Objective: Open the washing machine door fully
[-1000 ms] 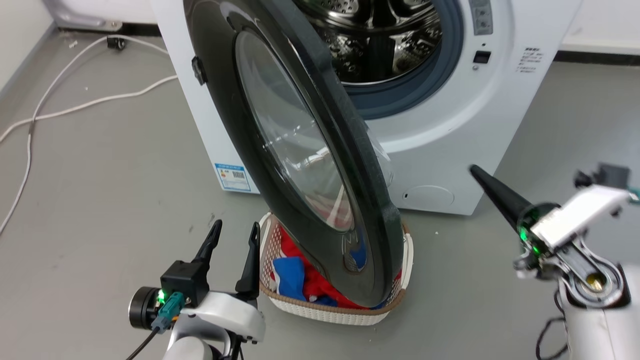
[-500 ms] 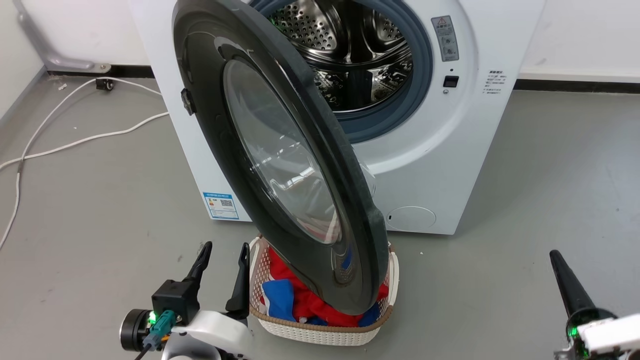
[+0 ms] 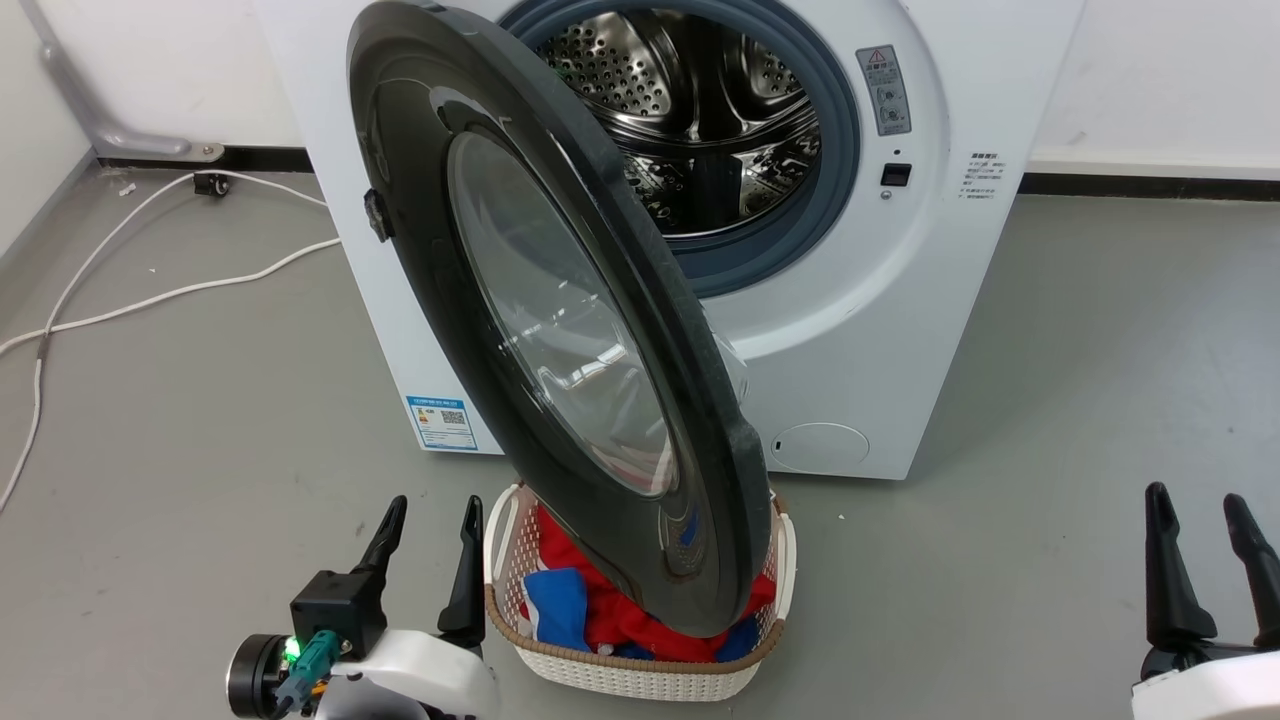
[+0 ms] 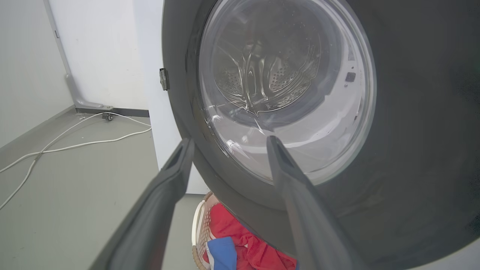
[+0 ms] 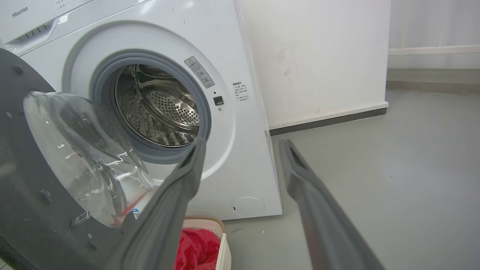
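Glossy black round washing machine door (image 3: 560, 330) with clear glass bowl hangs half-open just ahead-right of spread, empty left fingers (image 3: 465, 570), right fingers (image 3: 1165, 560) likewise; probably stiff, heavy, slick, so push its rim.

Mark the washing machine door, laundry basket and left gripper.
washing machine door (image 3: 560, 320): head view, glass bowl at centre.
laundry basket (image 3: 630, 680): head view, white front wall.
left gripper (image 3: 435, 505): head view, midway between its fingertips.

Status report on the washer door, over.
Left tool open, empty. Right tool open, empty. Washing machine door swung out, above the laundry basket.
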